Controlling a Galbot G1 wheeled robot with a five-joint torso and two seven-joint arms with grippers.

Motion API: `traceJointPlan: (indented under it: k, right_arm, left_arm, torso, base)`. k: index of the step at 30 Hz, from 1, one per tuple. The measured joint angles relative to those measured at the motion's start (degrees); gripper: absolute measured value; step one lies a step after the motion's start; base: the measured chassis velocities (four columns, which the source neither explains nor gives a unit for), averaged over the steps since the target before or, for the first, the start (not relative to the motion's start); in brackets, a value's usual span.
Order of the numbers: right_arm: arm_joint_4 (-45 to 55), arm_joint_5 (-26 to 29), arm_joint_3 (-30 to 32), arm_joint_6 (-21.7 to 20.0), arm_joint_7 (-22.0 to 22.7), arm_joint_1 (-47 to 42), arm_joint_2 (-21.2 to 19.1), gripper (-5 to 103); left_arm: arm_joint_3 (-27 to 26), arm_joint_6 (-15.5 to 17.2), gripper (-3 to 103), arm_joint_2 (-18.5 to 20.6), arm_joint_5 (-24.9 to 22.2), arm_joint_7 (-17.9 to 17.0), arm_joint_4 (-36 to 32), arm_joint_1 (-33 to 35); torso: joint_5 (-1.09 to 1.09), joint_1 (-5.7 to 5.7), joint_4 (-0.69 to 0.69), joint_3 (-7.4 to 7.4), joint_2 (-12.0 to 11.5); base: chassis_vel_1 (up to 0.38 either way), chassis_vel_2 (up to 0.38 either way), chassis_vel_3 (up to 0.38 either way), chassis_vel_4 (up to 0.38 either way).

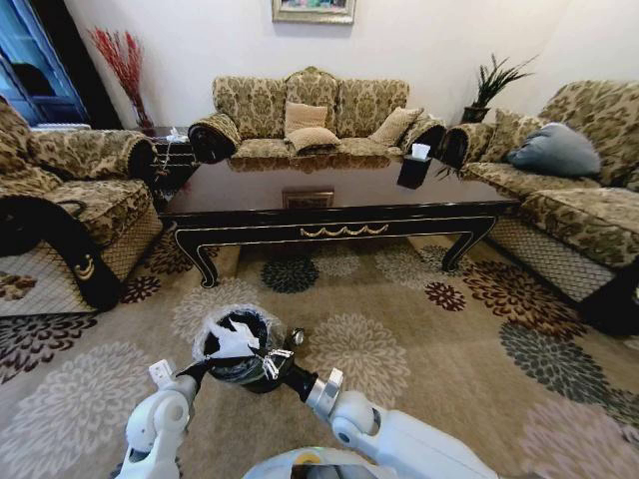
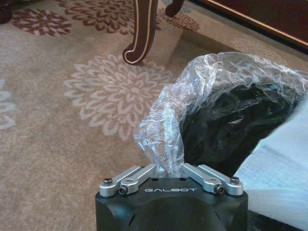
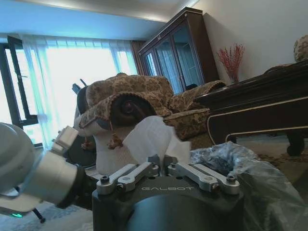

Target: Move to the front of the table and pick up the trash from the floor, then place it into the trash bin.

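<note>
Lettering: "GALBOT" is printed in pale letters on the black housing of each gripper, read in both wrist views.
Left gripper [image 2: 166,169]: fingers drawn together on the thin plastic liner [image 2: 192,96] of the trash bin [image 1: 243,351], pinching a gathered fold at the rim.
Left arm: reaches forward from the lower left of the head view, bent at the elbow, wrist at the bin's near-left edge.
Right gripper [image 3: 160,161]: fingers closed on the crumpled white napkin [image 3: 153,138], which rises above them; it hangs over the bin's mouth.
Right arm: stretches in from the lower right of the head view, forearm angled toward the bin, wrist at the bin's right side.
Trash: the white napkin [image 1: 232,340] sits at the bin's opening, between the two grippers; whether it touches the liner is hard to judge.
Trash bin: round, black, standing on the floor [image 1: 419,349] just before the robot, near side of the table [image 1: 329,215].
Table: long, glossy, dark brown, with a gold scroll on the front rail; a black tissue box [image 1: 414,168] stands at its far right.
</note>
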Motion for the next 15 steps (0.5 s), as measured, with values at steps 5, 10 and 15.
traceJointPlan:
  k: [5, 10, 15]
  right_arm:
    - [-0.2, -0.4, 0.2, 0.0, 0.3, 0.1, -0.1, 22]
    - [-0.4, -0.7, 0.3, -0.1, 0.5, 0.1, -0.1, 39]
    - [-0.5, -1.1, 0.6, -0.1, 0.6, -0.2, -0.2, 55]
  left_arm:
    - [-0.1, 0.0, 2, 0.3, -0.1, 0.0, -0.7, 0.4]
    - [-0.3, 0.0, 2, 0.5, -0.2, 0.0, -0.9, 0.6]
    - [-0.5, 0.0, 2, 0.6, -0.2, 0.0, -0.9, 0.6]
  torso:
    - [0.00, 0.00, 0.00, 0.00, 0.0]
    - [0.00, 0.00, 0.00, 0.00, 0.0]
    - [0.00, 0.00, 0.00, 0.00, 0.0]
  base:
    - [0.000, 0.000, 0.000, 0.000]
    - [0.000, 0.000, 0.000, 0.000]
    - [0.000, 0.000, 0.000, 0.000]
